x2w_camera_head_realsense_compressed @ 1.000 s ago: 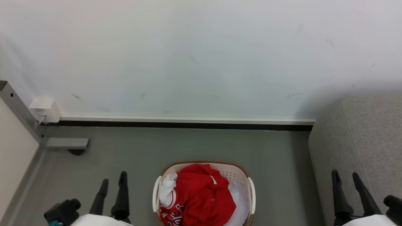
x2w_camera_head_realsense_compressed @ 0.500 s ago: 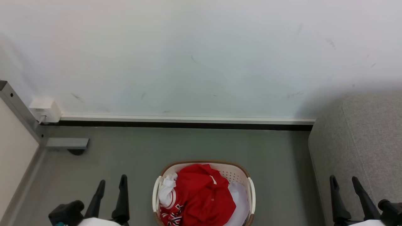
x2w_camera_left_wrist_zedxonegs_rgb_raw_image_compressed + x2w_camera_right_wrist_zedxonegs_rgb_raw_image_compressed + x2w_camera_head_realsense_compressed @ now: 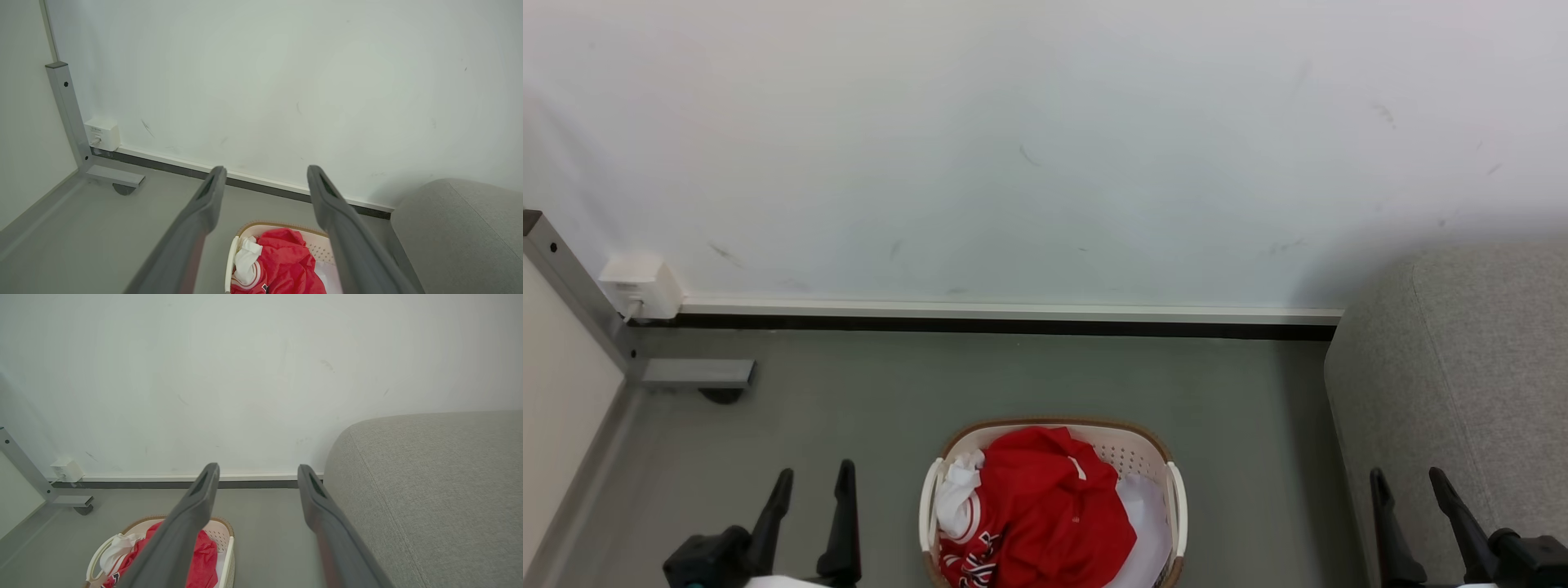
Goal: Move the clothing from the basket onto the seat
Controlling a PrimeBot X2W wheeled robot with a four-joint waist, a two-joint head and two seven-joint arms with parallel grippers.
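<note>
- Head view: the left gripper (image 3: 815,472) and the right gripper (image 3: 1405,474) are sitting low with their fingers pointing up. Both have their jaws spread wide and are gripping nothing.
- The basket (image 3: 1054,425) is standing on the floor (image 3: 1013,376) between the two grippers. It is well off the floor's wall edge and touching neither gripper.
- The clothing (image 3: 1045,498) is lying heaped inside the basket, red with white trim and lettering, filling its left and middle. A white sheet (image 3: 1147,513) is lying along the basket's right side, partly under the red.
- The seat (image 3: 1462,367) is running along the floor's right edge, with its end up against the wall (image 3: 1045,147). The right gripper is hanging in front of the seat's side face.
- A white box (image 3: 641,286) is sitting on the skirting at the floor's far left corner, just beside a grey metal post (image 3: 572,282).
- Left wrist view: this arm's fingers (image 3: 204,212) are rising wide apart, with nothing between them. The far half of the basket is showing low between them, with the clothing in it and a white collar piece at its left.
- This angle is giving the post's capped top, its foot bar and a dark round pad (image 3: 122,189) under the bar. The seat's rounded corner is showing at the right.
- Right wrist view: this arm's fingers (image 3: 196,506) are standing wide apart and empty. The left finger is crossing in front of the basket and clothing, so part of the heap is hidden.
- This angle is giving the seat's broad top with a stitched seam running down it. A white basket handle (image 3: 94,558) is showing at the basket's left side.
</note>
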